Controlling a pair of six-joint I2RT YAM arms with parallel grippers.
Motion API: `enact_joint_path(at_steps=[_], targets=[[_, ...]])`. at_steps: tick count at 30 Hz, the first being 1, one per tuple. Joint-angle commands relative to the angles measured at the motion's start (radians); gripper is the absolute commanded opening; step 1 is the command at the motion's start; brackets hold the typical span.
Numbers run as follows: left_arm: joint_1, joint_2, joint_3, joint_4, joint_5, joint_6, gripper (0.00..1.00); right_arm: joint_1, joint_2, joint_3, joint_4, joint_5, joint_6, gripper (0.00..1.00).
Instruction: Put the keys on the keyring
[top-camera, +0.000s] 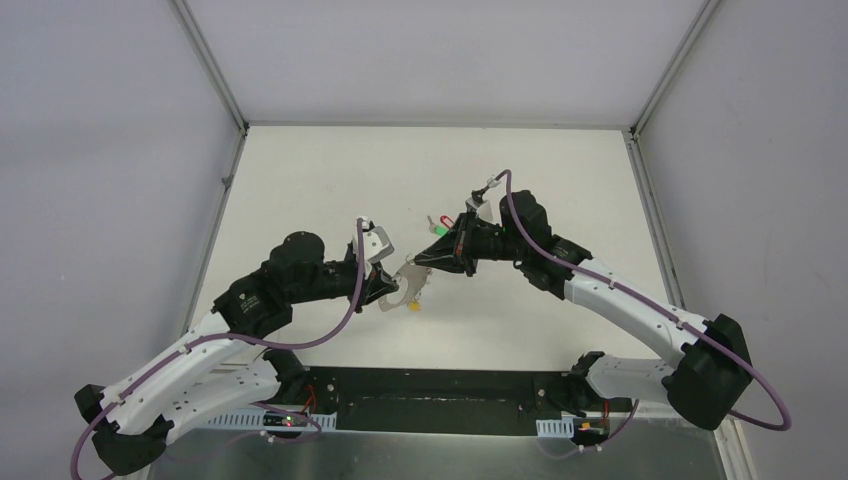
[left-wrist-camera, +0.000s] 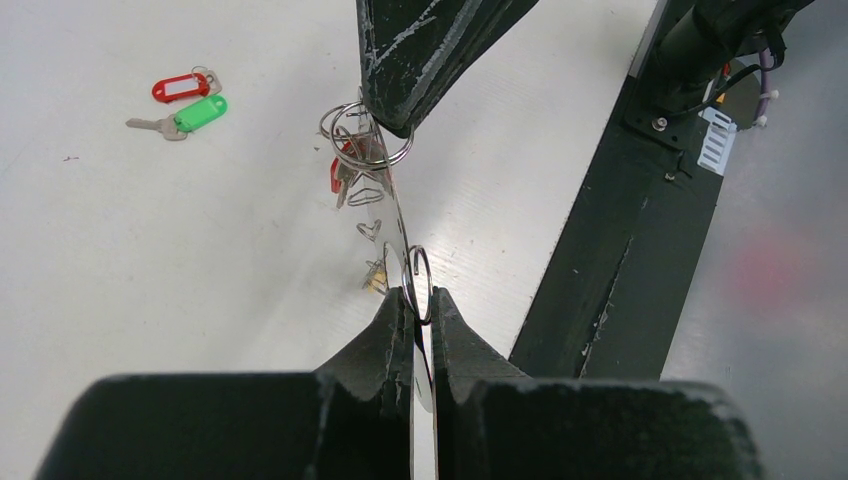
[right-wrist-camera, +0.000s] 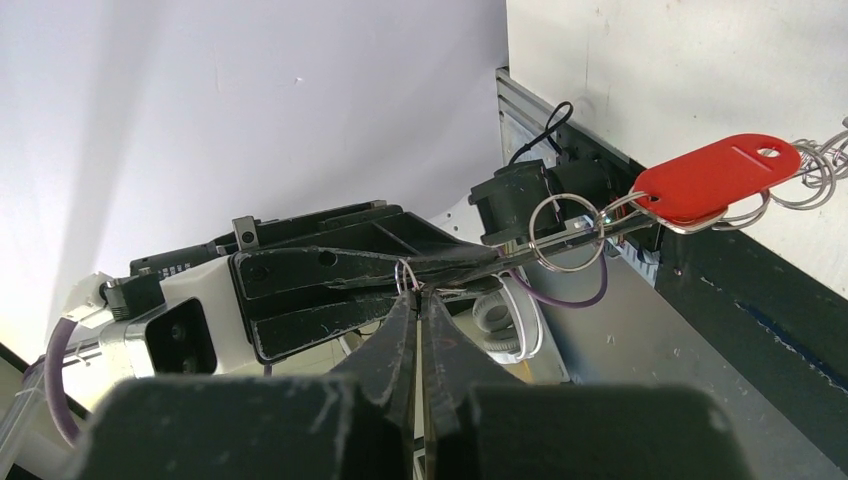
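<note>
Left wrist: loose keys (left-wrist-camera: 200, 113) (upper left)

- The left arm (top-camera: 200, 350) stretches forward from its base and angles toward the middle, wrist turned rightward.
- The left gripper (left-wrist-camera: 420, 300) has its 2 fingers pressed together, pinching the keyring (left-wrist-camera: 399, 222).
- The right arm (top-camera: 620, 300) reaches leftward, elbow low at the right.
- The right gripper (right-wrist-camera: 417, 300) is closed, its tip just beside the left gripper's.

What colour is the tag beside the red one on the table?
Green tag; left wrist view shows it best.
</note>
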Motion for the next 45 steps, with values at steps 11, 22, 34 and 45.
enact_joint_path(at_steps=[11, 22, 34, 45], targets=[[-0.002, 0.018, 0.036, 0.072, 0.031, -0.024, 0.0, 0.011, -0.002, 0.043, 0.068, 0.033, -0.057, 0.0], [-0.002, 0.041, 0.049, 0.081, 0.032, -0.05, 0.02, 0.031, 0.012, 0.061, 0.109, 0.047, -0.235, 0.0], [-0.002, -0.009, 0.039, 0.123, 0.036, -0.102, 0.55, 0.03, -0.011, 0.002, 0.183, 0.044, -0.376, 0.0], [-0.002, 0.027, 0.118, 0.185, -0.016, -0.272, 0.81, 0.03, -0.008, -0.01, 0.18, -0.017, -0.5, 0.0]])
